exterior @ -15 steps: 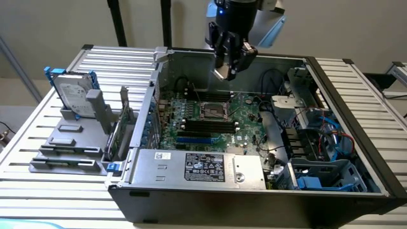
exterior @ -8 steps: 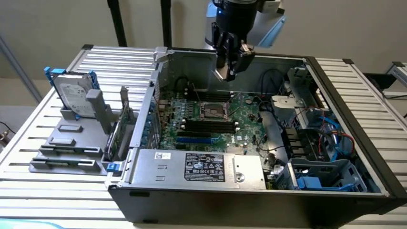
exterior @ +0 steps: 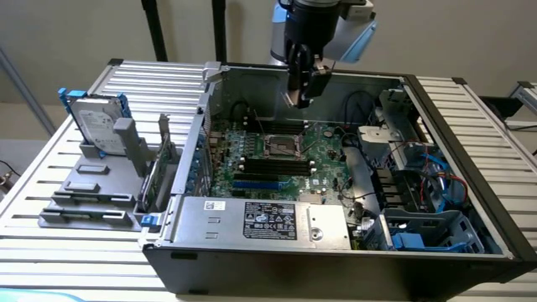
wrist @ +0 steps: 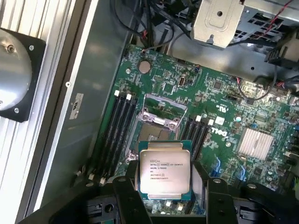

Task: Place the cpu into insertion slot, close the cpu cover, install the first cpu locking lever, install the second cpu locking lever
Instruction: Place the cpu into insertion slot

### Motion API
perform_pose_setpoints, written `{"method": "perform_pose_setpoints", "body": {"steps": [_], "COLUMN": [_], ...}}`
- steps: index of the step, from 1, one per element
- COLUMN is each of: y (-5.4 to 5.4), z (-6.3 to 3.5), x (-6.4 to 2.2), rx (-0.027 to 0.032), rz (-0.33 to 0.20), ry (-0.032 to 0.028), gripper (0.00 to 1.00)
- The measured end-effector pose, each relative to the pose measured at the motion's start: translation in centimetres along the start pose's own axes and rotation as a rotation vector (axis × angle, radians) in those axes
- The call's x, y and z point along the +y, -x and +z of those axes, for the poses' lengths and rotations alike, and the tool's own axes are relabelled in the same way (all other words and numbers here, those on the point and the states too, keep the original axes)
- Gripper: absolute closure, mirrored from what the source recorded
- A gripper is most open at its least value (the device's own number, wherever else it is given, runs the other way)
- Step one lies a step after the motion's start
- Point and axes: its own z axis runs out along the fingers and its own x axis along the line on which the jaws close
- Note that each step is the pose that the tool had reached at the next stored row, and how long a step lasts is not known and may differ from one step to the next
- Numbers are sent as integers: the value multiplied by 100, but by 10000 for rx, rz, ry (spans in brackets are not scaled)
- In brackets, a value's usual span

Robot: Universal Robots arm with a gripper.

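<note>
Fingers [wrist: 125, 193] pinch the cpu [wrist: 164, 169] by opposite edges, printed face showing.

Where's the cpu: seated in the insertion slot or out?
Out. The cpu is held in the gripper above the board; the insertion slot beneath is empty.

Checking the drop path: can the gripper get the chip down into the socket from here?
Probably yes. The gripper holds the chip above the open case, the socket lies bare with its cover swung up, and nothing I can see crosses the space between.
</note>
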Motion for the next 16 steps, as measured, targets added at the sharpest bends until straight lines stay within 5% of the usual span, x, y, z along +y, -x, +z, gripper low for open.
{"method": "perform_pose_setpoints", "body": {"steps": [11, 16], "y": [3, -2], "z": [47, 88], "x": [-1, -6], "rx": [-53, -99], "rz": [1974, 2587], "ry": [105, 58], "gripper": [46, 46]}}
